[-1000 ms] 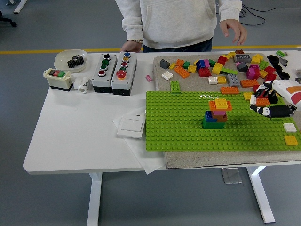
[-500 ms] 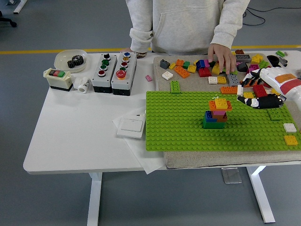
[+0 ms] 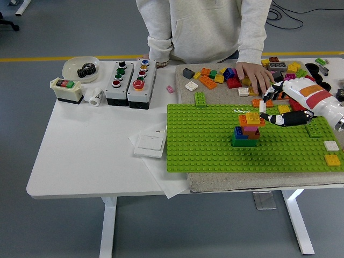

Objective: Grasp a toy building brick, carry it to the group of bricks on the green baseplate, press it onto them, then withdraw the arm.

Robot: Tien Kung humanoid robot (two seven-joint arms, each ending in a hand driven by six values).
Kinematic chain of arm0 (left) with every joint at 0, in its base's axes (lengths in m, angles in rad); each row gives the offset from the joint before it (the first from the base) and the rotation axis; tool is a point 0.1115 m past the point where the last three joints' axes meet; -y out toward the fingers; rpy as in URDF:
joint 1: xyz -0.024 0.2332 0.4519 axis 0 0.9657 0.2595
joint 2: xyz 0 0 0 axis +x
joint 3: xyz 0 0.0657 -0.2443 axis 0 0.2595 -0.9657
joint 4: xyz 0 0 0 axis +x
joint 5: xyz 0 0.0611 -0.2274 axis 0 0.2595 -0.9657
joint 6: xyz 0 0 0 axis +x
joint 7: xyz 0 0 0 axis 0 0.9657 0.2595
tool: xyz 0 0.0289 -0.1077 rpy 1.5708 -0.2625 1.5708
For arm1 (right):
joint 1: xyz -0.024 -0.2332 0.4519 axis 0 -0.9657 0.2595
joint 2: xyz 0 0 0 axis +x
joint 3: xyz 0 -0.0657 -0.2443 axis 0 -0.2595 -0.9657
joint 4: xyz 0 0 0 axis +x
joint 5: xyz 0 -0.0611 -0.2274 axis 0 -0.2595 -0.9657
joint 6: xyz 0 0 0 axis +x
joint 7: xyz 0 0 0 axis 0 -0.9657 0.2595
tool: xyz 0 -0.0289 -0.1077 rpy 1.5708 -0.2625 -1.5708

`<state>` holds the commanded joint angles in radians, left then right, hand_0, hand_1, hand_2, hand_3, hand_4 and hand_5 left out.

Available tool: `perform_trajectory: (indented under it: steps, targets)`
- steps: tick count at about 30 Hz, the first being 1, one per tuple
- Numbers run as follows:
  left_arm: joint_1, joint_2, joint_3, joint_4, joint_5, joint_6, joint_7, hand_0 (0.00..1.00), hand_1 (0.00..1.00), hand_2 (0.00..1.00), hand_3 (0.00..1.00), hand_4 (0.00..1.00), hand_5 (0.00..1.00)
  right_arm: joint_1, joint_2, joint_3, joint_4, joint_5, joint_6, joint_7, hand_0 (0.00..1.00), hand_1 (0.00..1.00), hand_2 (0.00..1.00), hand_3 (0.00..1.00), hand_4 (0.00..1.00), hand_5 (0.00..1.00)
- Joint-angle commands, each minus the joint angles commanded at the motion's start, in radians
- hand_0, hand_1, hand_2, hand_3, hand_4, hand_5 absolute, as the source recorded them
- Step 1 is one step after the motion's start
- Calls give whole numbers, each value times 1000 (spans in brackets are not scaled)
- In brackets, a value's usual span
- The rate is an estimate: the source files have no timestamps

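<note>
Right hand reaches in over the green baseplate from the right edge, fingers stretched toward the brick stack, fingertips just right of the stack's top, not clearly touching. A small white piece and something orange-red sit at the fingers; the white piece is a brick that the hand grips. Brick stack stands near the baseplate's middle: green and blue bricks at the bottom, pink and brown above, yellow on orange on top. On the baseplate's right edge lie a white brick and a yellow brick, well apart from the stack. A small green brick sits just behind the baseplate's far edge, left of the stack. Loose brick pile is spread on the mat behind the baseplate. A person stands at the far side, one hand resting down on the loose bricks, just behind the robot hand. Left of the baseplate: white switch near its left edge, two button boxes farther back, a bowl with gears at the far left.
</note>
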<state>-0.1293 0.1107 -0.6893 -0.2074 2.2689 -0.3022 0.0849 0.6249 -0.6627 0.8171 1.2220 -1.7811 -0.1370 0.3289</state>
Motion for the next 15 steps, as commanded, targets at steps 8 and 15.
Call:
perform_trajectory:
  steps: [8, 15]
  targets:
    - [0, 1, -3, 0, 0, -2, 0, 816, 804, 807, 604, 679, 599, 10, 1, -16, -21, -8, -2, 5, 460, 503, 556, 526, 793, 456]
    - [0, 0, -4, 0, 0, 0, 0, 816, 805, 807, 604, 680, 598, 21, 4, -28, -45, -10, -6, 9, 459, 503, 557, 526, 795, 457]
